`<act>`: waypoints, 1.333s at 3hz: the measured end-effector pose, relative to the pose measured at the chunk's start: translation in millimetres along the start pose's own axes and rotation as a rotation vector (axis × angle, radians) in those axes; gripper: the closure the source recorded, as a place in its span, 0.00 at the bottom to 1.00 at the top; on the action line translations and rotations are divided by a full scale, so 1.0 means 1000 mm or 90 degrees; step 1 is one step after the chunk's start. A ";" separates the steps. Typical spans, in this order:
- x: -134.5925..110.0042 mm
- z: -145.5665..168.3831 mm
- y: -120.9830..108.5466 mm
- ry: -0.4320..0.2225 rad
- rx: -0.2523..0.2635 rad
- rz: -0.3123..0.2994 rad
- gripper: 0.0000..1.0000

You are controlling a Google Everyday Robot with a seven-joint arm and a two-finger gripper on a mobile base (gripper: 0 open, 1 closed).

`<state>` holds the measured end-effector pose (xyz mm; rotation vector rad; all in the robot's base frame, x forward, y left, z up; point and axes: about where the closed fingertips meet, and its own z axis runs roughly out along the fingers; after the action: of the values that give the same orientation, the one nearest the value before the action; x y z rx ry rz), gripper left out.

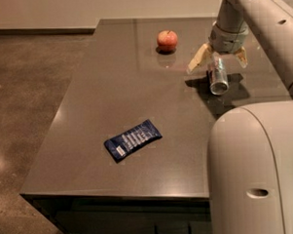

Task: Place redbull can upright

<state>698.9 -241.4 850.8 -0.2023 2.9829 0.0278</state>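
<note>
The redbull can (217, 77) lies on its side on the dark table (135, 80) at the right, its shiny silver end facing the camera. My gripper (218, 60) hangs from the arm right above the can's far end. It is open, with one pale fingertip (196, 60) to the left of the can and the other to the right. The fingers straddle the can without closing on it.
A red apple (167, 40) stands at the back of the table, left of the gripper. A flat dark-blue snack packet (133, 139) lies nearer the front. My own pale arm body (256, 172) fills the lower right. The table's left edge borders a brown floor.
</note>
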 end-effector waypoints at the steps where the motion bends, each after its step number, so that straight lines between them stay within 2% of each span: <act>1: -0.004 0.004 -0.001 0.003 0.000 -0.001 0.18; 3: -0.011 -0.004 0.003 -0.011 -0.002 -0.030 0.65; 4: -0.019 -0.016 0.014 -0.040 -0.015 -0.078 0.87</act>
<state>712.9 -225.9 869.2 -0.3805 2.9034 0.0548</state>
